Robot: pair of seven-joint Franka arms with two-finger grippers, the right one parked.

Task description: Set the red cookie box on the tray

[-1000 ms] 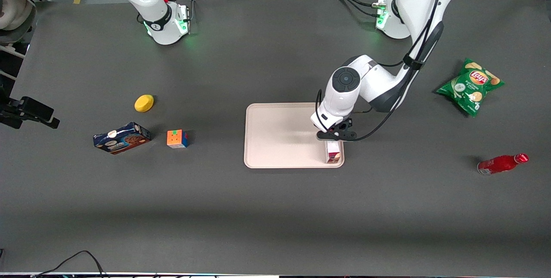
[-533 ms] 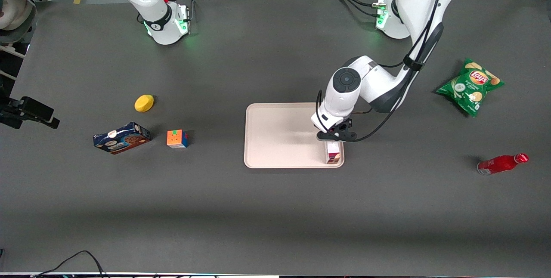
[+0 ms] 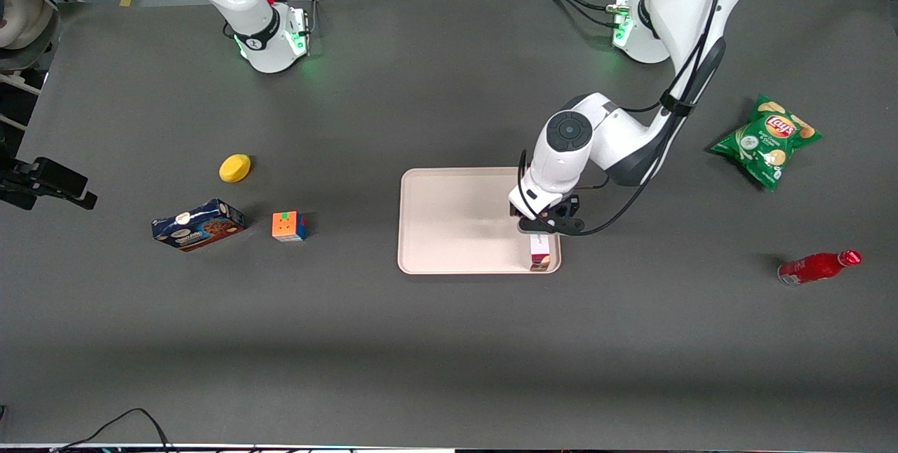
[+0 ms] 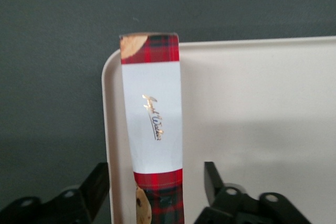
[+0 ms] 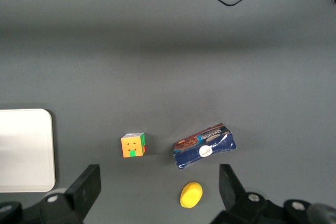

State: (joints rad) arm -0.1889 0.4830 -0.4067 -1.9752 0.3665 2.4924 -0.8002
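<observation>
Step in hand: the release seems to be finishing. The red cookie box (image 4: pixel 153 129) is lying on the tray (image 3: pixel 456 221), so I judge the placing itself nearly done.

Claw: the claw (image 4: pixel 157 192) is hanging over about the middle of the box. In the left wrist view its two fingers (image 4: pixel 97 184) are standing apart on both sides of the carton, with a visible gap on each side, so it is released and is gripping nothing.

Place of the box: it is lying flat inside the tray, along the short edge that looks toward the working arm's end of the bench (image 3: pixel 449 341). Its near end is sitting at the tray corner closest to the front camera. One long side is just beside the raised rim; whether it is touching the rim I cannot tell.

Long axis: it is running parallel to that short tray edge, pointing from the claw toward the front camera. The white label panel is facing up.

Next move: I think the arm needs to rise straight up, keeping the fingers spread, so that no finger is dragging the carton over the low rim.

Other things: the blue cookie box (image 3: pixel 198 224) and the red bottle (image 3: pixel 817 267) are lying well apart from the tray.
</observation>
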